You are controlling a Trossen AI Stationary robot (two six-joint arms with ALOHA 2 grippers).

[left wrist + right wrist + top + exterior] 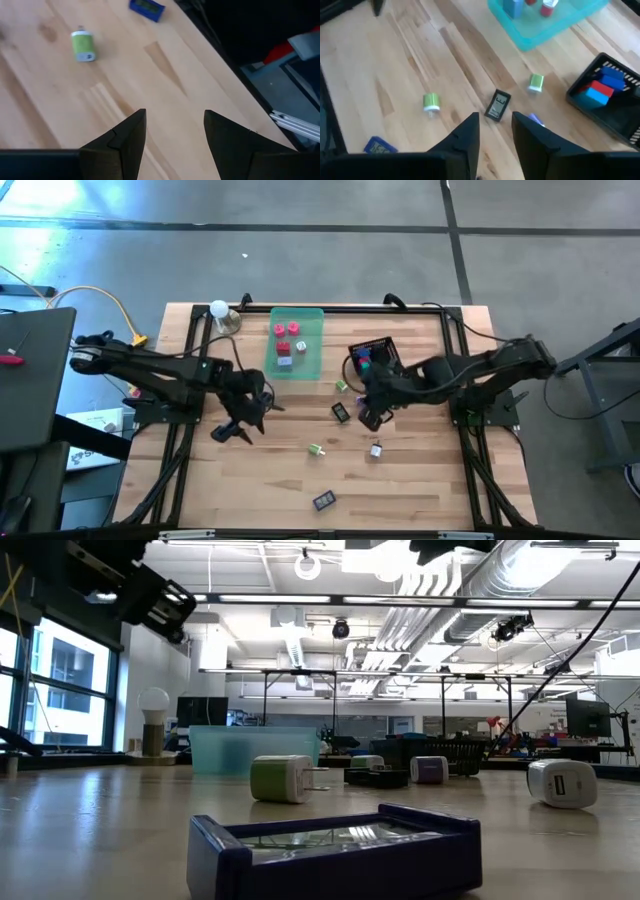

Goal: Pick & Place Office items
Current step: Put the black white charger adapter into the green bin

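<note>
Now: right tool (495,127) fingers narrowly apart, empty, above desk (430,480) | black office item (497,105) just ahead; lavender one beside fingertip | light, rigid, slick; pinch flat sides | left tool (175,125) apart, moving.
</note>
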